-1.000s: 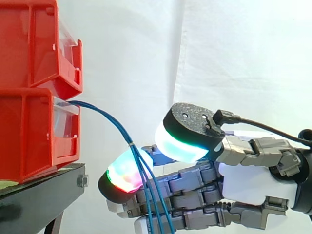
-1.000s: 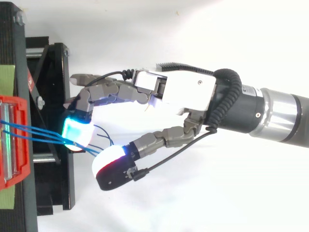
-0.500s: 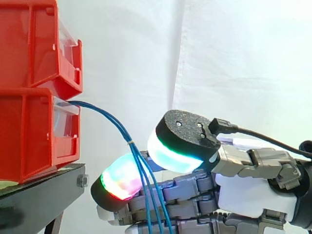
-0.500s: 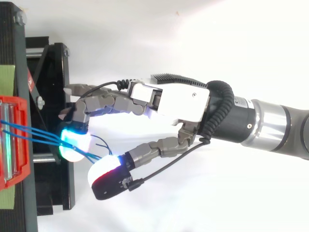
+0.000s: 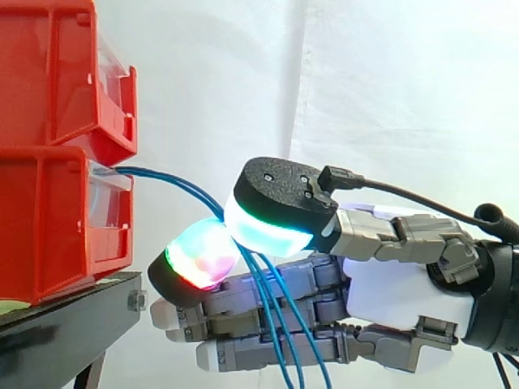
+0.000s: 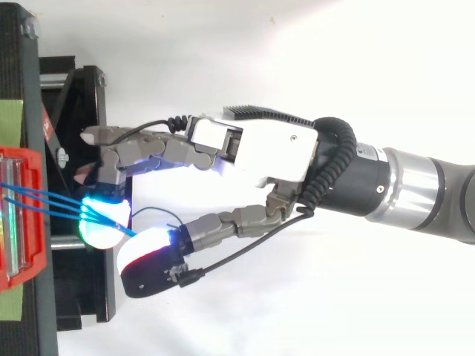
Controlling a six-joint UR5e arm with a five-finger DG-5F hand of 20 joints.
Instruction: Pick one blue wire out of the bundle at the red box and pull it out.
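Out of the red box (image 5: 49, 219) the blue wires (image 5: 166, 178) are arcing down into the hand (image 5: 397, 292), which is edging closer than a second ago and pinching them between thumb and finger, likely readying the pull.

Close side, overhead; both on hand (image 5: 405, 288)

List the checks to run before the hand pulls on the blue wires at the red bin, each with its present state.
1. Blue wires run out of the lower red bin: ok.
2. Hand placed at the wires, clear of the bin: ok.
3. One wire separated from the others: cannot tell; several pass the hand together.
4. Grip closed on a wire: cannot tell.
5. Bin resting on the black stand: ok.
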